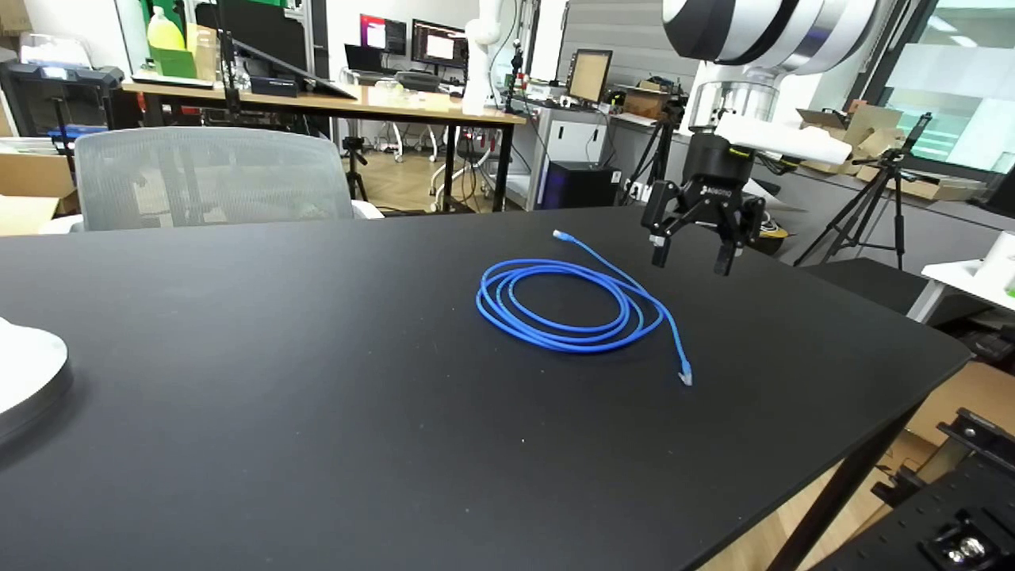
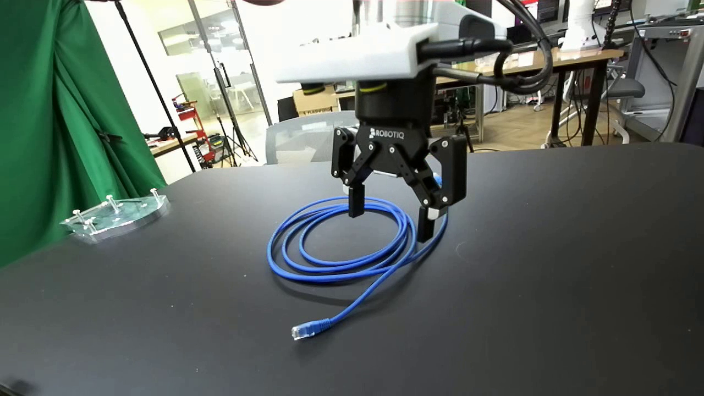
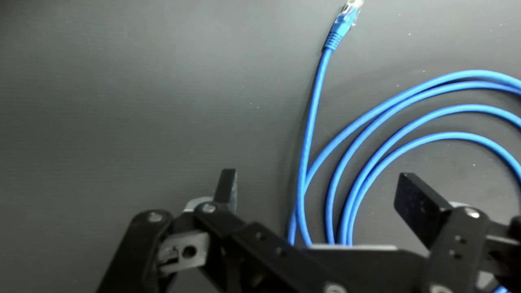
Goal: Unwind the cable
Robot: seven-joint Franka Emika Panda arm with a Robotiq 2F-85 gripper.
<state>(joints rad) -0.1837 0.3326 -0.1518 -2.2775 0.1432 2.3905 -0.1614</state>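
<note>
The bright blue cable [image 1: 571, 346] lies in round loops on the black table; it also shows in the other views [image 2: 330, 278] [image 3: 310, 122]. One end plug [image 1: 685, 375] points away from the loops, seen also in an exterior view [image 2: 311, 329] and at the top of the wrist view [image 3: 343, 22]. The far plug [image 1: 564, 235] is partly hidden behind the gripper in an exterior view [image 2: 438, 180]. My gripper [image 1: 691, 256] is open and empty above the table. In the wrist view its fingers [image 3: 319, 189] stand apart, with cable strands between them in the picture, below and untouched.
The black table [image 1: 277, 396] has its edge and corner near the arm's side. A clear plate with upright bolts [image 2: 115, 217] stands on it. A white rounded object [image 1: 28, 369] sits at the table's left in an exterior view. A mesh chair [image 1: 214, 178] stands behind the table.
</note>
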